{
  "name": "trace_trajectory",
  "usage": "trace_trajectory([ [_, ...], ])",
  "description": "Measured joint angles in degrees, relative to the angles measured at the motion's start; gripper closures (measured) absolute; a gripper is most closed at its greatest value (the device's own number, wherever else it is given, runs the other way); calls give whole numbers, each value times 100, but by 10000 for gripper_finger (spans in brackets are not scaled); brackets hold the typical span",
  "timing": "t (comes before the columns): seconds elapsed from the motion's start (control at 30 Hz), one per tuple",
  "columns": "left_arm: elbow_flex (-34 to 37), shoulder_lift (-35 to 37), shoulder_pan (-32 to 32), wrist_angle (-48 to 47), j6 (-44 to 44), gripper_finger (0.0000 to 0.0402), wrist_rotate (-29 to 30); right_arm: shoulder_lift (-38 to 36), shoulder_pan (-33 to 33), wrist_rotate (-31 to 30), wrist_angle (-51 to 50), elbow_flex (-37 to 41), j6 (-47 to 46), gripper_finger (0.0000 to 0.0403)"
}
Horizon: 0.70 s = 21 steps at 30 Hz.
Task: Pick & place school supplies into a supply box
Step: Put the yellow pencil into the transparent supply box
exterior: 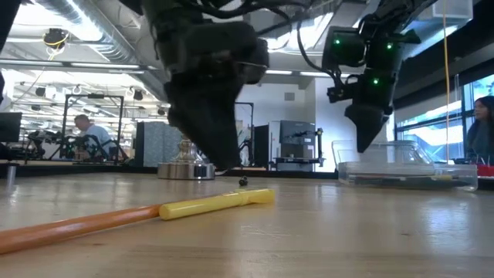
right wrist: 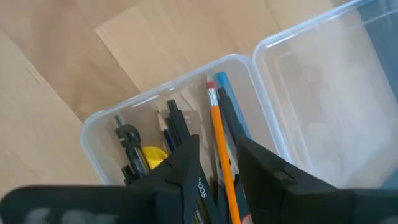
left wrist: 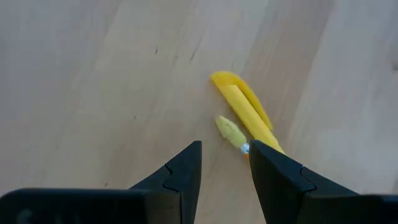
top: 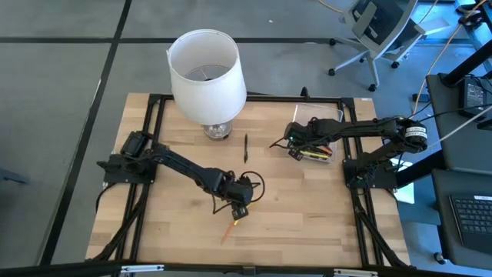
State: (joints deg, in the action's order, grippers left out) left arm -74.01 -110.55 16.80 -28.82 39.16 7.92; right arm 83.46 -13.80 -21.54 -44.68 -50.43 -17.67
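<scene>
Just beneath your left gripper (top: 237,209), low over the front middle of the light wooden table (top: 307,208), lie an orange pencil and a yellow pen (left wrist: 245,112); one end of each sits just ahead of the fingertips, slightly to one side of the gap. The two dark fingers (left wrist: 186,168) stand apart with nothing between them. In the low view the two lie flat on the wood, the orange pencil running away from the gripper (exterior: 220,158) toward the table's near edge.

Your right gripper (top: 294,144) hangs over the small clear plastic rectangular box (top: 323,138) at the table's right side. Its fingers are parted and hold nothing. Directly below them, inside the box (right wrist: 99,134), you see an orange pencil with a pink eraser (right wrist: 221,149), a blue pen (right wrist: 229,99), several black pens (right wrist: 127,146) and a yellow piece (right wrist: 152,155).

Between the two grippers, well apart from each, a thin black pen (top: 246,148) lies alone on the wood. Beyond it stands a large white lampshade-like cylinder (top: 206,73).
</scene>
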Motion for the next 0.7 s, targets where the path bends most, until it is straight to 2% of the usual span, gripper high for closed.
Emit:
trace_trajectory([
  [0.3,-503,-406,-9,-124,118,274,-55,2,19,6,77,-2,132,292],
  [0.7,-510,-451,-7,-268,223,274,3,2,19,21,78,-4,168,292],
])
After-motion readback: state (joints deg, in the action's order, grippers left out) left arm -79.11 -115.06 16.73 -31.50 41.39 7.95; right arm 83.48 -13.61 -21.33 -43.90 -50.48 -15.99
